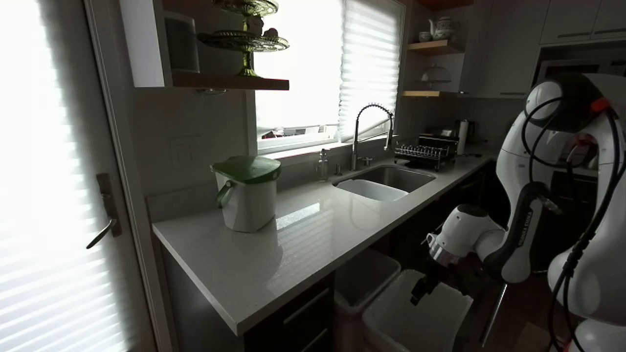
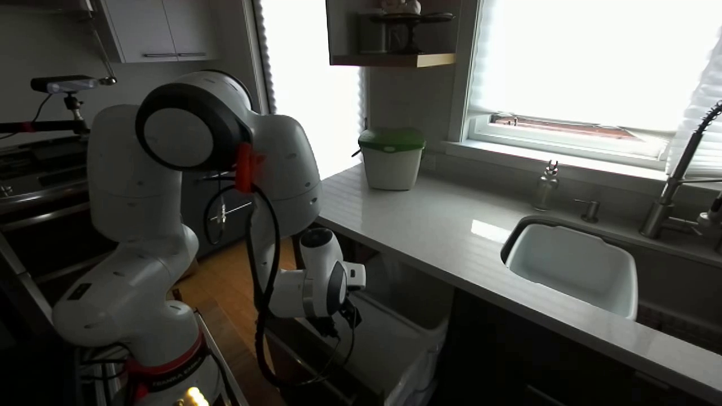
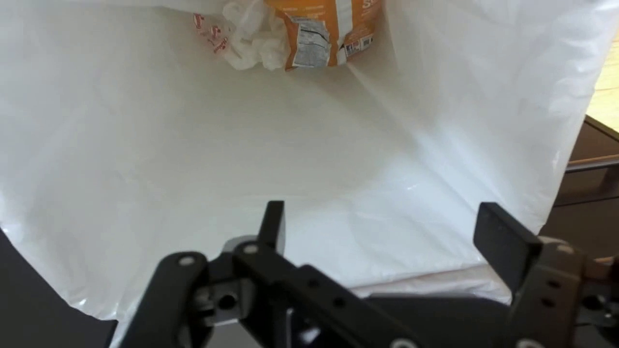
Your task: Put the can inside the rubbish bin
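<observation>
The rubbish bin (image 1: 415,325) is a pale grey-white rectangular bin standing low beside the counter; it also shows in an exterior view (image 2: 395,344). In the wrist view its white plastic liner (image 3: 232,145) fills most of the picture. My gripper (image 3: 379,217) is open over the bin, with its fingers wide apart and nothing between them. In both exterior views the gripper (image 1: 419,291) (image 2: 338,322) is at the bin's opening. The can does not show in any view; it is hidden or out of view.
An orange bag (image 3: 333,29) and crumpled white plastic (image 3: 256,43) lie in the bin. A second bin (image 1: 369,274) stands beside it. The counter edge (image 1: 293,298) runs above. A white pot with green lid (image 1: 249,200) and a sink with white tub (image 1: 371,188) are on the counter.
</observation>
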You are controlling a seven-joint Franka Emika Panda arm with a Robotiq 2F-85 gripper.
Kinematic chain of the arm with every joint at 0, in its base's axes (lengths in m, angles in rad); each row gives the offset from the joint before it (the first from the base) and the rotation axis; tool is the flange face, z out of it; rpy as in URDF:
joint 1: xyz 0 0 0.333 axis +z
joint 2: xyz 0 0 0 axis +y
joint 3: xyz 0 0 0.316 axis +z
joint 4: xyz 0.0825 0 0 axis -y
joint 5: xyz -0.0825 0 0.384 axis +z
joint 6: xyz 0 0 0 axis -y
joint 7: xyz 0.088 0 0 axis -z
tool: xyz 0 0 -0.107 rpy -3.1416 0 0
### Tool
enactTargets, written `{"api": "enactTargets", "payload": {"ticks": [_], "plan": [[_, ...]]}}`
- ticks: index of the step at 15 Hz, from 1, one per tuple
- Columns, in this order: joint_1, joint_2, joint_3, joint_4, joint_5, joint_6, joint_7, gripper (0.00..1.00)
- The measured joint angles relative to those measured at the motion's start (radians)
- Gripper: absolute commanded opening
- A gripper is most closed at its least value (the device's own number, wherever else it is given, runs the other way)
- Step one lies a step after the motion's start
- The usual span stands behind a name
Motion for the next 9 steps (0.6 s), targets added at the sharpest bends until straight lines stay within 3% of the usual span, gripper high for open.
{"api": "enactTargets", "payload": {"ticks": [5, 9], "plan": [[-0.098, -0.030, 0.084, -0.033, 0.049, -0.090, -0.005, 1.00], [-0.166, -0.044, 0.214, -0.031, 0.230, -0.241, -0.074, 1.00]]}}
